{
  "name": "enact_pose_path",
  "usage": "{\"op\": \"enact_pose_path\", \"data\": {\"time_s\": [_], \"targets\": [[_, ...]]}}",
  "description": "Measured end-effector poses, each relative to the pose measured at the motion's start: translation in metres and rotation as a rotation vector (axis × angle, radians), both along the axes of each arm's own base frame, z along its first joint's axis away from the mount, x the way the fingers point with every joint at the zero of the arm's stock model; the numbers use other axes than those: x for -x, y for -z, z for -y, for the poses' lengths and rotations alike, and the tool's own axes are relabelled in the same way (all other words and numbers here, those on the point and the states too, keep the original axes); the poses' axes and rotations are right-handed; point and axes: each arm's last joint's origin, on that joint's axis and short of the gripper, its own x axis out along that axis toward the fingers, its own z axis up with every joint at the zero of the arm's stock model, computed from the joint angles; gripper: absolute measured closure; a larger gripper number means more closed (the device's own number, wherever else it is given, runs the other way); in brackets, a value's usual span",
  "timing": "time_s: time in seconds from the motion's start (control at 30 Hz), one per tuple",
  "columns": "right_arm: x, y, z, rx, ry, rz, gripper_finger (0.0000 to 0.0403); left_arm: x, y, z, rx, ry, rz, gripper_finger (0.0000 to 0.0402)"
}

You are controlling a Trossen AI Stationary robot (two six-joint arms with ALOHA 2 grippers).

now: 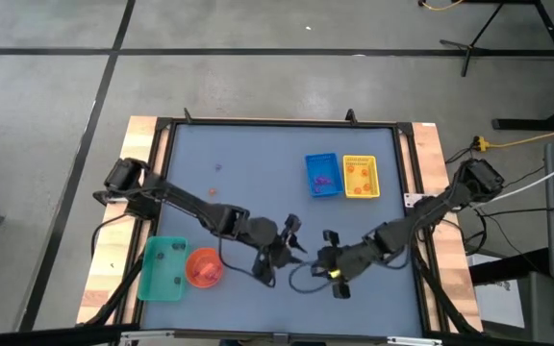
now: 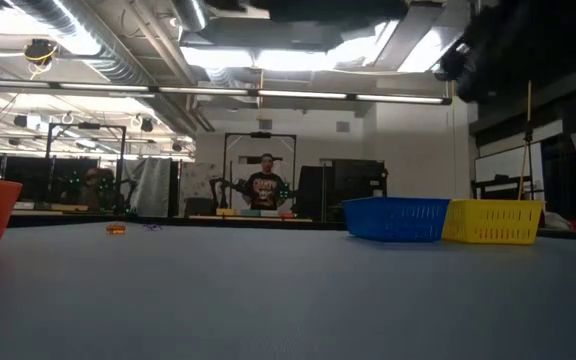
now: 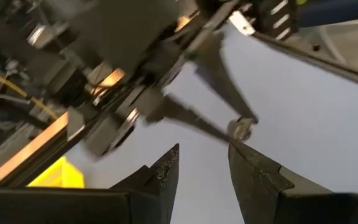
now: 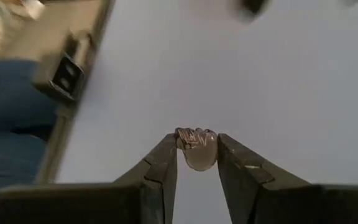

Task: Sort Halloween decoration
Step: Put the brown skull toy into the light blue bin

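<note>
Holding a tiny grey piece [image 4: 197, 148], the right gripper [image 4: 197, 152] must hand it to the left gripper for the green tray; the left gripper [image 3: 202, 163] waits open.

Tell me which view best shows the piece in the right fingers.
Right wrist view: the small greyish skull-like piece sits pinched between the right fingers. The left wrist view shows it small and distant; high and low views don't resolve it.

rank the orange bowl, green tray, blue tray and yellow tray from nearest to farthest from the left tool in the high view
Measured from the left tool:
1. Blue tray, up the table toward the right arm's side.
2. Orange bowl, on the left arm's side by the near edge; nearly level with the blue tray, so these two are close to call.
3. Yellow tray, just beyond the blue tray.
4. Green tray, past the bowl.
</note>
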Motion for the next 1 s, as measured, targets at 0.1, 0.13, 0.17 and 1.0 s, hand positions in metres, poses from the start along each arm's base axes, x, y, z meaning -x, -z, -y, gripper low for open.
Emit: {"op": "enact_pose_path", "data": {"time_s": [0.1, 0.13, 0.17, 1.0], "targets": [[-0.01, -0.004, 0.009, -0.074, -0.007, 0.02, 0.0304, 0.003, 0.0, 0.01, -0.001, 0.026, 0.0, 0.0278], [-0.013, -0.005, 0.011, -0.096, -0.009, 0.031, 0.0304, 0.004, 0.0, 0.013, -0.002, 0.033, -0.001, 0.0278], [-0.016, -0.007, 0.014, -0.119, -0.01, 0.045, 0.0304, 0.005, 0.0, 0.015, -0.002, 0.039, -0.002, 0.0278], [-0.037, -0.024, 0.031, -0.429, -0.04, 0.122, 0.0304, 0.012, 0.0, 0.035, -0.024, 0.048, 0.005, 0.0278]]}}
